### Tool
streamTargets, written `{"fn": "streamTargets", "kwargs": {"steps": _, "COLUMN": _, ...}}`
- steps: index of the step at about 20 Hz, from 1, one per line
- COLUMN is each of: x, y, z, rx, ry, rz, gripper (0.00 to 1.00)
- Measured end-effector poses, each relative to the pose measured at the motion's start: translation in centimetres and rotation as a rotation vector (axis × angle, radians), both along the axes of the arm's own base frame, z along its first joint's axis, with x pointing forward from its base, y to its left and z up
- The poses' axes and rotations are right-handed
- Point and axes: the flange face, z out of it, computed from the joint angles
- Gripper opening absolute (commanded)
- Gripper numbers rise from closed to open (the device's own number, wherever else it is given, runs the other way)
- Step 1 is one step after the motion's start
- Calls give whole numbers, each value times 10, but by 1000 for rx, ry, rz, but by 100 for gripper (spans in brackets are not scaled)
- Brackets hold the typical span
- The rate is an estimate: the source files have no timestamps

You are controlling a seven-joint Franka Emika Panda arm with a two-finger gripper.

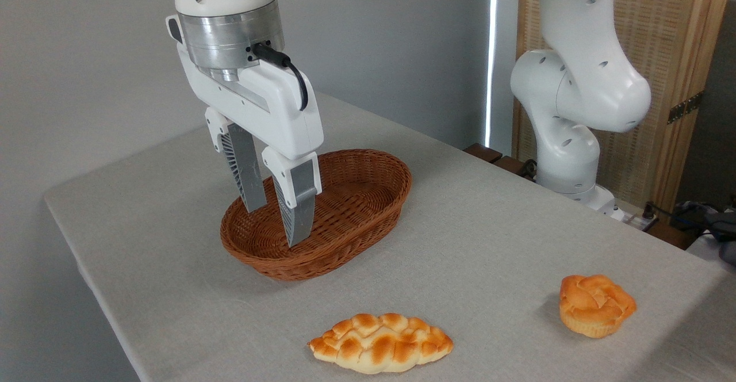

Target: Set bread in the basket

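Gripper [277, 226]: fingers spread apart, pointing down, holding nothing, tips in front of the near-left part of the basket [368, 166]. Basket: oval wicker, empty, toward the table's left edge. Bread [380, 343]: long braided loaf, lying flat at the table's [506, 221] near edge, well apart from the basket. Bun [595, 304]: round, muffin-shaped, near the right corner, apart from the loaf. Arm base [566, 163]: at the far right edge
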Motion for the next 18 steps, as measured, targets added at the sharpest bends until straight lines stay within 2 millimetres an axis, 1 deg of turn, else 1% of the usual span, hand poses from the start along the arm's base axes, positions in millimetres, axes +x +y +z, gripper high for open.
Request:
{"fn": "streamTargets", "kwargs": {"steps": 14, "x": -2, "y": -5, "z": -4, "rx": -1, "ry": 18, "rz": -15, "gripper": 100}}
{"fn": "streamTargets", "kwargs": {"steps": 16, "x": -6, "y": -3, "z": -7, "rx": -2, "ry": 27, "rz": -49, "gripper": 100}}
{"fn": "streamTargets", "kwargs": {"steps": 18, "x": -15, "y": 2, "z": -10, "rx": -2, "ry": 32, "rz": -98, "gripper": 100}}
